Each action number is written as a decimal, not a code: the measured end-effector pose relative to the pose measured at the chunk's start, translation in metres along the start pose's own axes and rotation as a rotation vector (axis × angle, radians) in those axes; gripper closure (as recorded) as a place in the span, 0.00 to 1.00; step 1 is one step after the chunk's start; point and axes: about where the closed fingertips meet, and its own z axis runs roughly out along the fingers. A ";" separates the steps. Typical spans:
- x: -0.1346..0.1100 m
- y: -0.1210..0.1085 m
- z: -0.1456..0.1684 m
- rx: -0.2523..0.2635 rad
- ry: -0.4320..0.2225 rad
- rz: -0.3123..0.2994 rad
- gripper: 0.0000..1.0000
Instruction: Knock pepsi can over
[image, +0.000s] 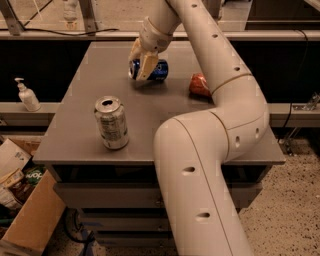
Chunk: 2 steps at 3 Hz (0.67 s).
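Note:
The pepsi can (156, 70) is dark blue and lies on its side at the back middle of the grey table (85, 85), its silver end pointing left. My gripper (141, 64) reaches down from the long white arm and is right at the can's left end, touching or overlapping it. The arm's lower links fill the right foreground and hide part of the table.
A silver-grey can (111, 123) stands upright near the table's front left. A red-orange can (199, 85) lies to the right of the pepsi can, beside the arm. A soap dispenser (27, 95) stands on a ledge at left. A cardboard box (30, 215) sits on the floor at lower left.

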 end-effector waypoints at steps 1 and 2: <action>-0.006 0.002 0.000 0.000 -0.070 0.027 0.38; -0.010 0.004 -0.004 0.001 -0.111 0.050 0.13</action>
